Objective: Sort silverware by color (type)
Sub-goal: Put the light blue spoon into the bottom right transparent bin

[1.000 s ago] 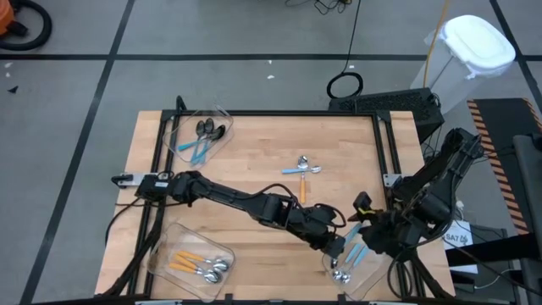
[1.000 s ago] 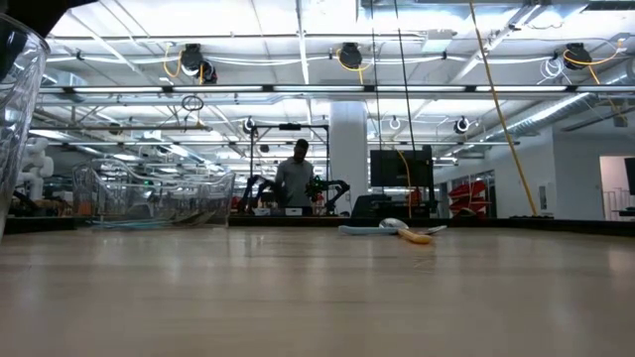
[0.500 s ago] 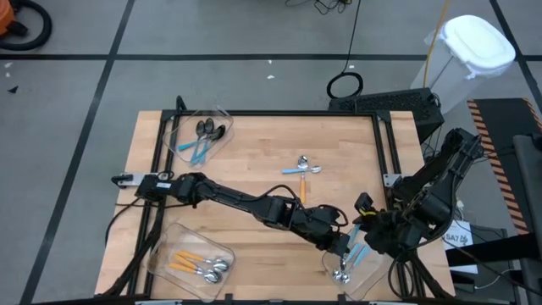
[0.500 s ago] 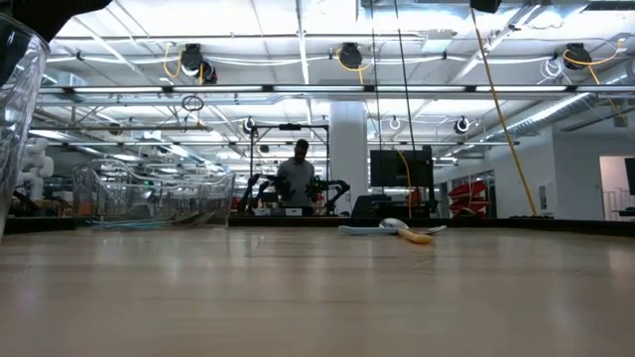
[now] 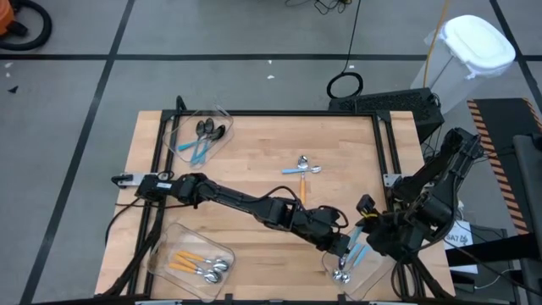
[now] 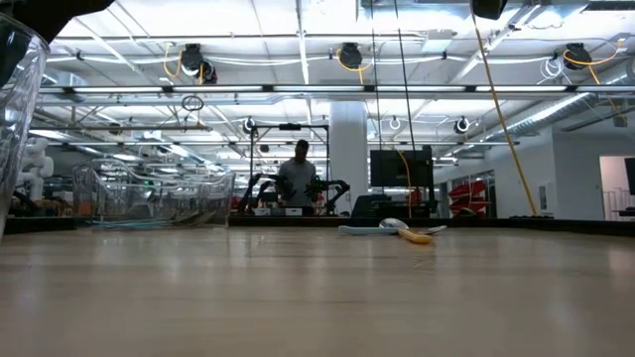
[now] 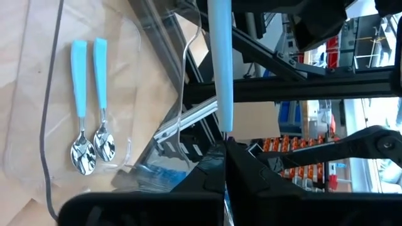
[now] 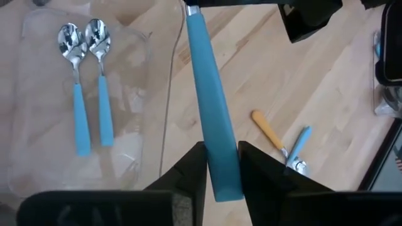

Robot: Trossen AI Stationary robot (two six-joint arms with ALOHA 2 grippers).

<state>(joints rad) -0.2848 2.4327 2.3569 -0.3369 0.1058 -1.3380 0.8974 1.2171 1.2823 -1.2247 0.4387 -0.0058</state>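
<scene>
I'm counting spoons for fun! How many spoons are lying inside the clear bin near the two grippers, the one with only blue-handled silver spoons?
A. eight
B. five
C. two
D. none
C: the right wrist view shows two silver spoons with blue handles lying side by side in that clear bin; a third blue-handled spoon is held above it between the grippers.

Wooden table (image 5: 254, 161) with three clear bins: far-left bin (image 5: 200, 135), near-left bin (image 5: 191, 261), near-right bin (image 5: 354, 269). A blue-handled spoon and an orange-handled spoon (image 5: 302, 190) lie loose mid-table
</scene>
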